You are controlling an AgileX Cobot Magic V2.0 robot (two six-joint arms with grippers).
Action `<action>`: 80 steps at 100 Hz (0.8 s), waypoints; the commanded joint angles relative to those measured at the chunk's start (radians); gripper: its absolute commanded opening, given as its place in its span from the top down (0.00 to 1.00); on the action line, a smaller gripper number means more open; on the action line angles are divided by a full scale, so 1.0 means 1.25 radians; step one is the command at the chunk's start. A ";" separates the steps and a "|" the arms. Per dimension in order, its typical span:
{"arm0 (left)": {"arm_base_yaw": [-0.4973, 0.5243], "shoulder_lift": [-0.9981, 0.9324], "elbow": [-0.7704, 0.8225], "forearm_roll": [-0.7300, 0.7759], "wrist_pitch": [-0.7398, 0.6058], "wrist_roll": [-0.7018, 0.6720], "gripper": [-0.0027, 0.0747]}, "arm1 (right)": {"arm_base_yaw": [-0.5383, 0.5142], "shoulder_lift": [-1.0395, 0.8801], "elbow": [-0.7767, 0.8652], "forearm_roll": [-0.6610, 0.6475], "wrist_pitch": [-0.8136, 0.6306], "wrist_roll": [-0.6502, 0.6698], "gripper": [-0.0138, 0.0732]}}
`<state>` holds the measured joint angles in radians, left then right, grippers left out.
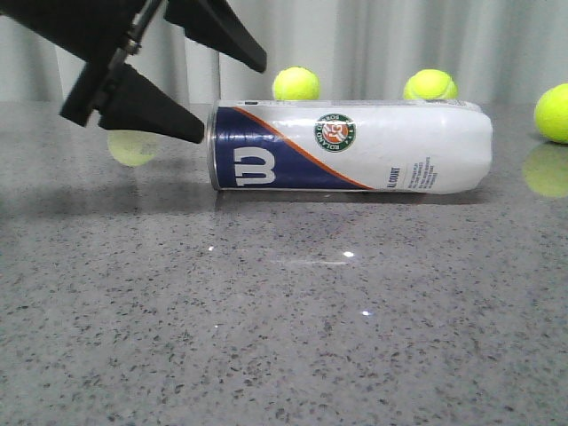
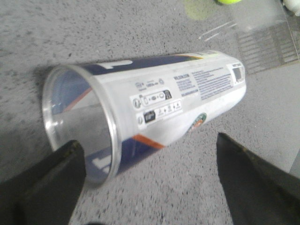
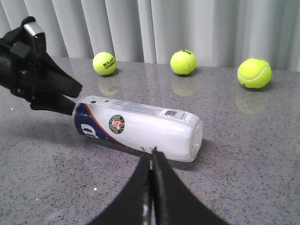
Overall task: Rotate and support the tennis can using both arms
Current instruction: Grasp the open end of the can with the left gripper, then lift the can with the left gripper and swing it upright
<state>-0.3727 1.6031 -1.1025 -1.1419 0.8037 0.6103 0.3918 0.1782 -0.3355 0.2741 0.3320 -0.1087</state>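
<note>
Can (image 1: 355, 146) lies sideways on the surface (image 1: 284, 319); left tool (image 1: 217, 80) is spread at its open end to catch it, right tool (image 3: 152, 161) pressed together nearby.

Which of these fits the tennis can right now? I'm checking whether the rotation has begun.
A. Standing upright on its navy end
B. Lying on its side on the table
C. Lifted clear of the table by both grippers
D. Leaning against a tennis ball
B: the tennis can lies flat along the grey table, with the open left gripper at its navy end and neither gripper lifting it.
</note>
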 commanded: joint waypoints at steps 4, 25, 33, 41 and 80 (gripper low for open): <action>-0.016 0.018 -0.053 -0.086 0.006 0.018 0.26 | 0.001 0.010 -0.020 -0.005 -0.060 -0.006 0.91; -0.021 0.049 -0.065 -0.212 0.073 0.091 0.44 | 0.001 0.010 -0.020 -0.005 -0.060 -0.006 0.91; -0.021 0.051 -0.065 -0.223 0.087 0.103 0.53 | 0.001 0.010 -0.020 -0.005 -0.060 -0.006 0.91; -0.021 0.051 -0.065 -0.223 0.101 0.103 0.62 | 0.001 0.010 -0.020 -0.005 -0.060 -0.006 0.91; -0.021 0.051 -0.065 -0.277 0.146 0.157 0.97 | 0.001 0.010 -0.020 -0.005 -0.060 -0.006 0.91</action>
<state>-0.3891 1.7047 -1.1518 -1.4009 0.9402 0.7502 0.3918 0.1782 -0.3355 0.2741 0.3320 -0.1087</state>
